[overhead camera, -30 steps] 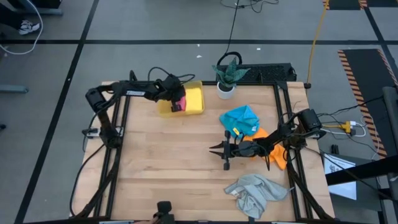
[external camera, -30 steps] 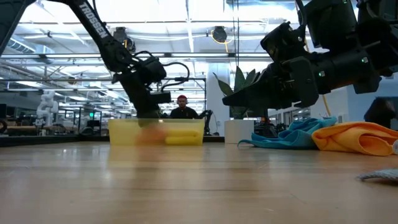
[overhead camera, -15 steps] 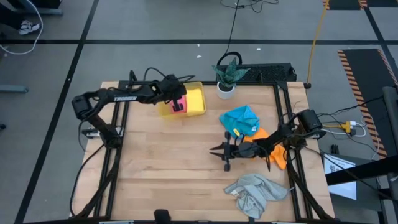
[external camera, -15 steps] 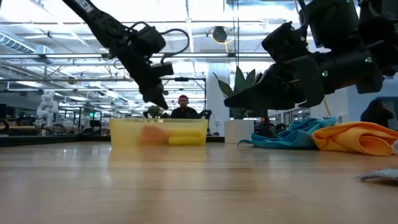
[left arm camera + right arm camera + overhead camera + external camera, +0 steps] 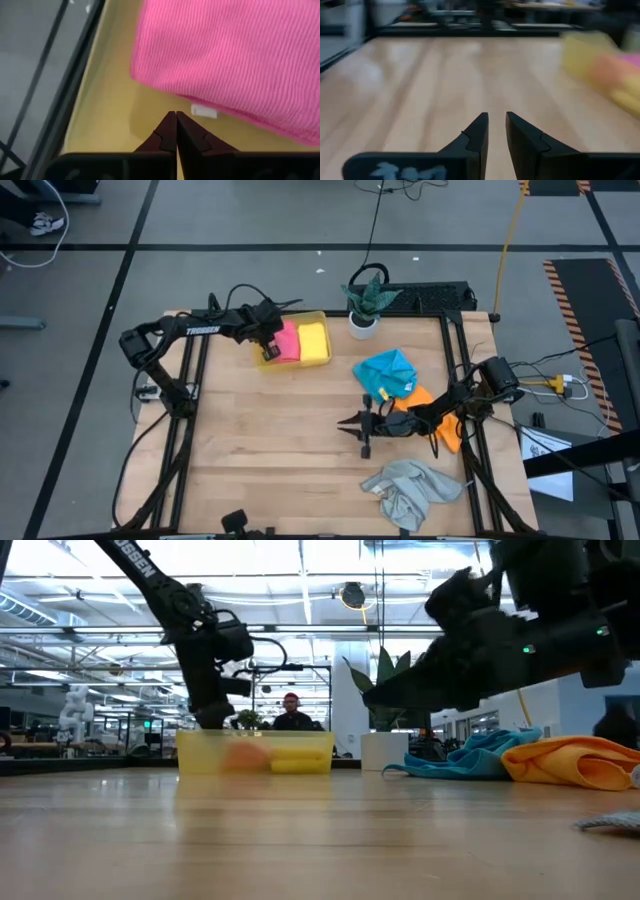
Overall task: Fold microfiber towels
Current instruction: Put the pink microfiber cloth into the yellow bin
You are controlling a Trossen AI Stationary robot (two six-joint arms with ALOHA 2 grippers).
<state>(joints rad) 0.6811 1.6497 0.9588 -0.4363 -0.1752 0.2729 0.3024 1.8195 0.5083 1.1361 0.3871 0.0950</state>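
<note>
towels divide the table: in the high view's upper left the left gripper (image 5: pixel 262 352), fingers pressed together and empty, hovers at the tray (image 5: pixel 318 315) edge just left of the pink towel (image 5: pixel 287 342) and yellow towel (image 5: pixel 314 341). right of centre, the right gripper (image 5: pixel 351 423), slightly parted, holds nothing, nearest the blue towel (image 5: pixel 387 370), orange towel (image 5: pixel 447 430) and grey towel (image 5: pixel 412 487). five towels, one tray.

A pale wood-plank counter (image 5: pixel 300 430) stood on a grey floor (image 5: pixel 250 270) crossed by dark lines. A potted plant (image 5: pixel 365 300) sat at its far edge, and a yellow cable (image 5: pixel 510 230) ran over the floor beyond. Orange-and-black hazard striping (image 5: pixel 580 305) marked the right side. Level across the counter, bright ceiling lights (image 5: pixel 300 560) shone, and a person (image 5: pixel 292 715) sat far behind
</note>
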